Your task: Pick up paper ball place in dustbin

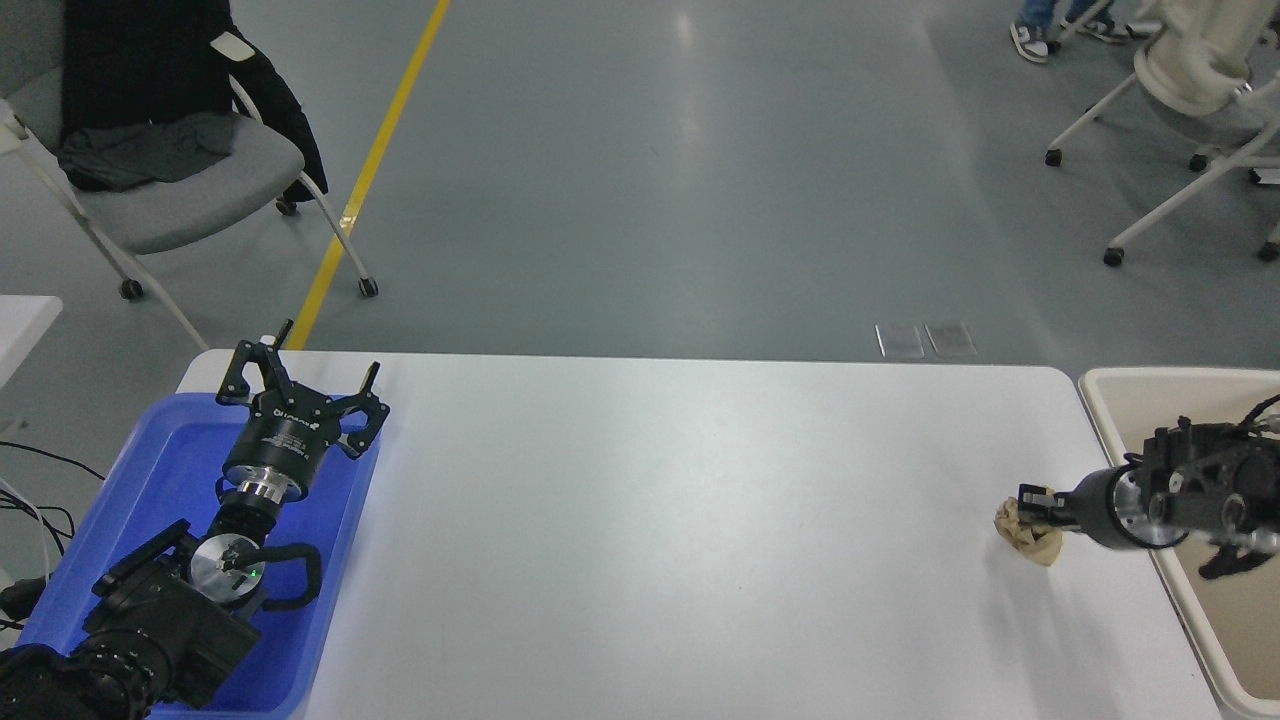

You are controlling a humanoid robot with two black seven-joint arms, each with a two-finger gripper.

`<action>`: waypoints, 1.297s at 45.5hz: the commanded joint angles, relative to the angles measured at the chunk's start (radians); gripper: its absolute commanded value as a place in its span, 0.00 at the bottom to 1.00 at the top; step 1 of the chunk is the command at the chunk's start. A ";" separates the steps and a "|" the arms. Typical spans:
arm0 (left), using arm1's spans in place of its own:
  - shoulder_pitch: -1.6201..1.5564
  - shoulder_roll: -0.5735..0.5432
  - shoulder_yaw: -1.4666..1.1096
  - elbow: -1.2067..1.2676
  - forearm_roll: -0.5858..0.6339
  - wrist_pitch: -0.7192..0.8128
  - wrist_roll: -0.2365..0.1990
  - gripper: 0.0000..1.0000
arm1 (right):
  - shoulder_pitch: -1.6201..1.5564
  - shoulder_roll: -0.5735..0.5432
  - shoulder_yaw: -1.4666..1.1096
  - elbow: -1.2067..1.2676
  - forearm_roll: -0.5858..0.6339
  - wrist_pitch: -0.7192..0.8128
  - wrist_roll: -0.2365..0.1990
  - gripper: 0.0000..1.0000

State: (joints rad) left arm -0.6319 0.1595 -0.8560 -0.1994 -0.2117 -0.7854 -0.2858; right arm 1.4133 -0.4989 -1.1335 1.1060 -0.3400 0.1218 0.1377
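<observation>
The tan, wrinkly paper ball (1026,530) is near the table's right edge, just left of the cream dustbin (1098,398). My right gripper (1036,499) reaches in from the right across the dustbin's rim and is shut on the top of the paper ball. A faint shadow lies on the table below and right of the ball. Whether the ball touches the table I cannot tell. The dustbin's floor shows nothing where it is visible. My left gripper (300,380) is parked open over the blue tray at the lower left.
A blue tray (160,470) sits at the table's left end under the left arm. Beyond the far edge are a grey chair with dark clothes (150,150) at top left and white chairs (1200,90) at top right. A person's shoes (1030,35) are at the top.
</observation>
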 commanded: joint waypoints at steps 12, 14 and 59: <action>0.001 0.000 0.000 0.000 0.000 0.000 0.000 1.00 | 0.719 0.049 -0.218 0.411 -0.005 0.611 0.000 0.00; 0.001 0.000 0.000 0.000 0.000 0.000 0.000 1.00 | 0.760 0.059 -0.218 0.411 -0.005 0.662 0.000 0.00; 0.001 0.000 0.000 0.000 0.000 0.000 0.000 1.00 | 0.739 -0.038 -0.361 0.183 0.015 0.664 0.000 0.00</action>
State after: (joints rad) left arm -0.6305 0.1595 -0.8560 -0.1994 -0.2121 -0.7854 -0.2861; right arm 2.2957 -0.4340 -1.4439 1.4541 -0.3352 0.7823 0.1372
